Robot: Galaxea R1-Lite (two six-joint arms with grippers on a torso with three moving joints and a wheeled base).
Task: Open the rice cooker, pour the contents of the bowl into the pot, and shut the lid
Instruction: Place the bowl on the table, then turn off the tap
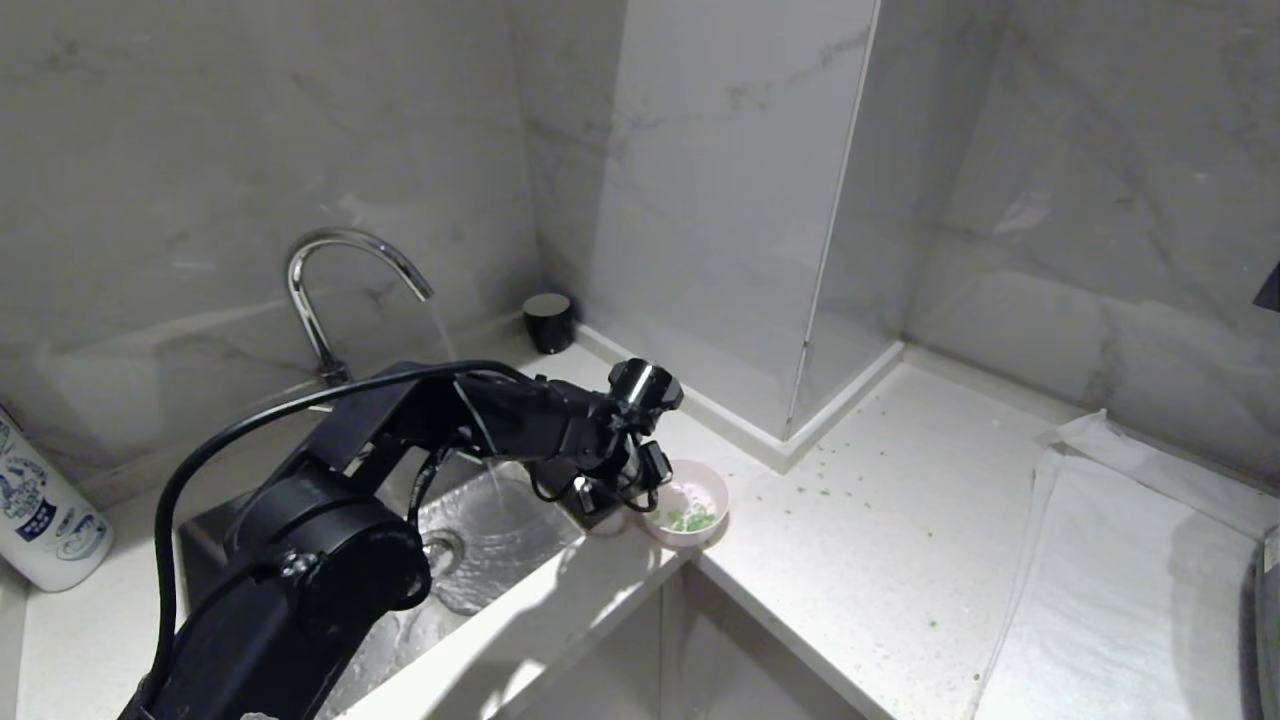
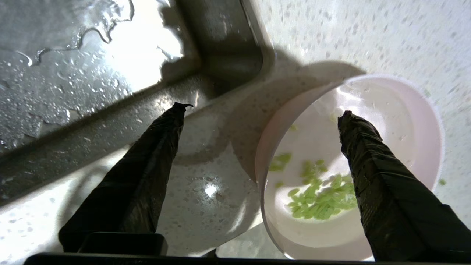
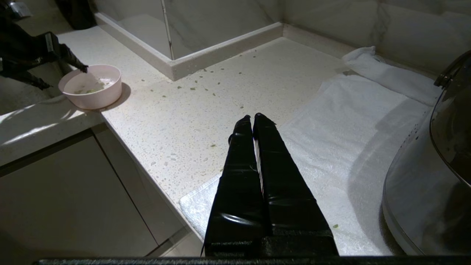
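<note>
Spread fingers [image 2: 154, 158] astride bowl [image 2: 412, 121] rim

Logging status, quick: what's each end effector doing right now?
Left end effector: open, straddling the bowl rim, gripping nothing.
Right end effector: shut, empty.

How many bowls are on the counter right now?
1. The bowl sits on the counter at the corner beside the sink, with the left end effector open, straddling its rim. Others could sit outside the views.

Rice cooker [image 3: 434, 173] cut off by picture edge; bottle [image 1: 40, 520] likewise, partly.
</note>
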